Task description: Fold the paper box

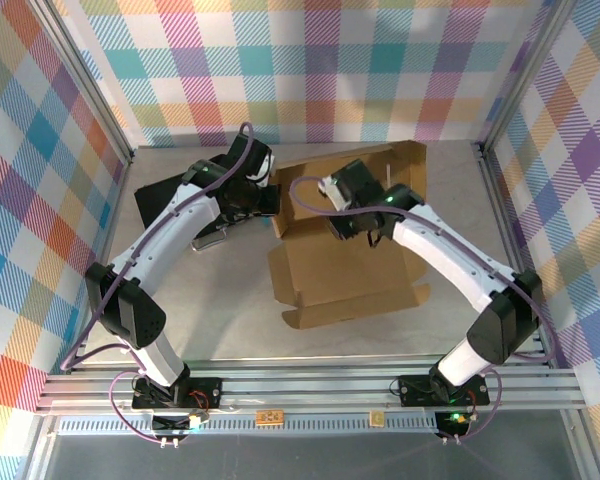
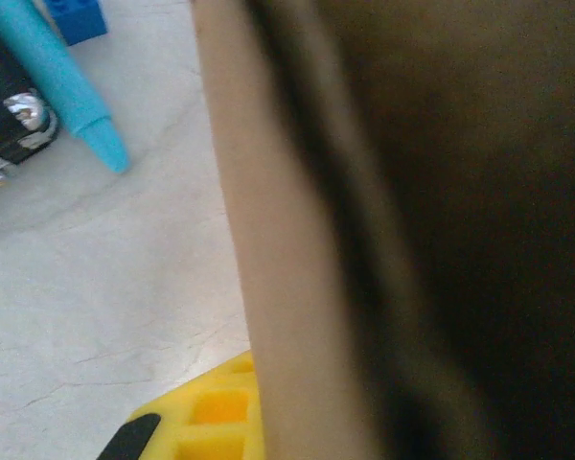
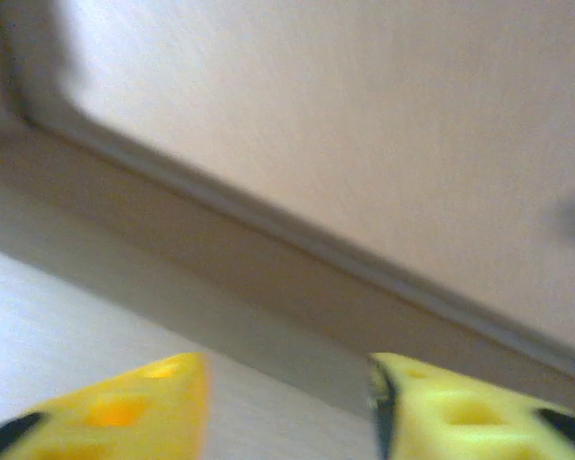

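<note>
Now mid-fold: L gripper clamps brown corrugated cardboard mailer box at left edge; R gripper stands apart. Next: R must grab a flap.

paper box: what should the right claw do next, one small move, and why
Probably ease the right claw forward and close on the panel ahead: it stands open and empty, a crease of the paper box lies just in front, and the left claw seems clamped on the box's left edge.

A robot lab cell: plaid walls, aluminium rails.
</note>
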